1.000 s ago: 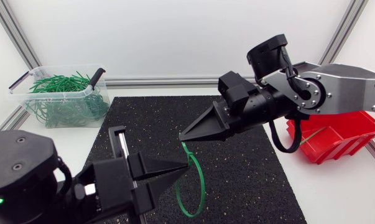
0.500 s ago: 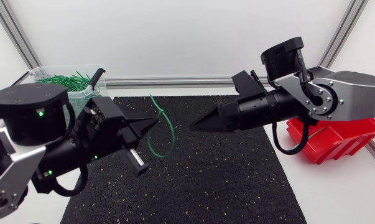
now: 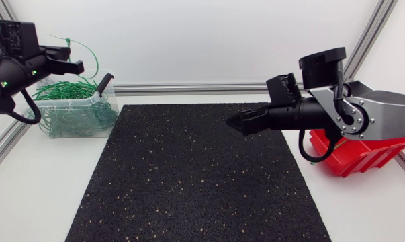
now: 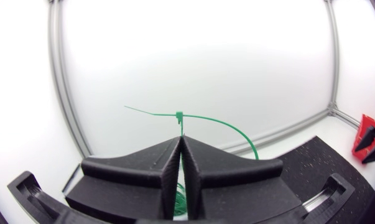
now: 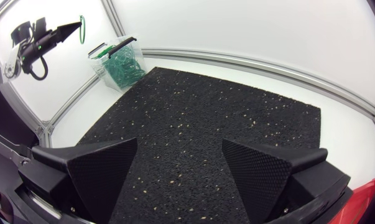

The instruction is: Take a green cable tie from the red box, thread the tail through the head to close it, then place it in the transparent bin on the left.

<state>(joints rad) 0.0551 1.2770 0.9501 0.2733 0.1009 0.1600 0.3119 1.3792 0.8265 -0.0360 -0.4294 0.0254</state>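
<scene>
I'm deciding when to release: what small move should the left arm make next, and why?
Probably lower the left black pincer a little toward the transparent plastic bin before releasing. It is shut on the looped green plastic cable tie, held high near the bin's opening; dropping from there might miss.
</scene>
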